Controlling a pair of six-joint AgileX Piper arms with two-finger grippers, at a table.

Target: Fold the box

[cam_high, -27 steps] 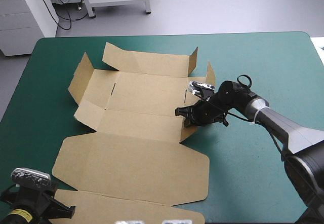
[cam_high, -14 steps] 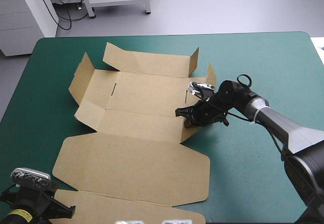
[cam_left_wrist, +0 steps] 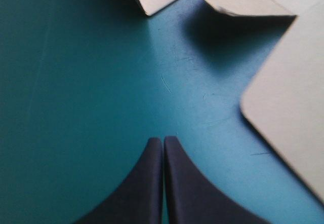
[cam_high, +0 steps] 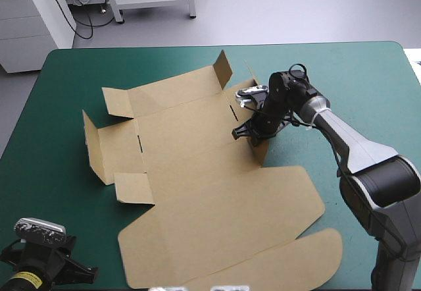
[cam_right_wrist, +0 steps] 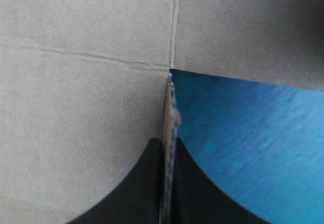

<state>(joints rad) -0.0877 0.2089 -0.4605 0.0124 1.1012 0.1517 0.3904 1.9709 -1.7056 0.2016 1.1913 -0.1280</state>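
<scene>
The brown box (cam_high: 197, 146) lies as a cut sheet across the middle of the table, turned at an angle. Its side flaps stand partly raised at the far and left ends, and the lid (cam_high: 223, 225) lies flat toward the front. My right gripper (cam_high: 248, 133) is at the sheet's right side, shut on a raised flap. In the right wrist view the board's edge (cam_right_wrist: 167, 112) runs down between the gripper (cam_right_wrist: 168, 144). My left gripper (cam_high: 82, 272) rests at the front left corner, shut on nothing (cam_left_wrist: 163, 140), with box flaps (cam_left_wrist: 288, 117) ahead of it.
The lid's rounded tuck flap (cam_high: 296, 264) reaches close to the table's front edge. Teal-green cover (cam_high: 375, 87) shows to the right of the box and along the left edge.
The right gripper, holding the flap, has moved toward the far edge. The whole sheet has swung counter-clockwise, its lid end sliding to the right. The left arm has stayed still.
</scene>
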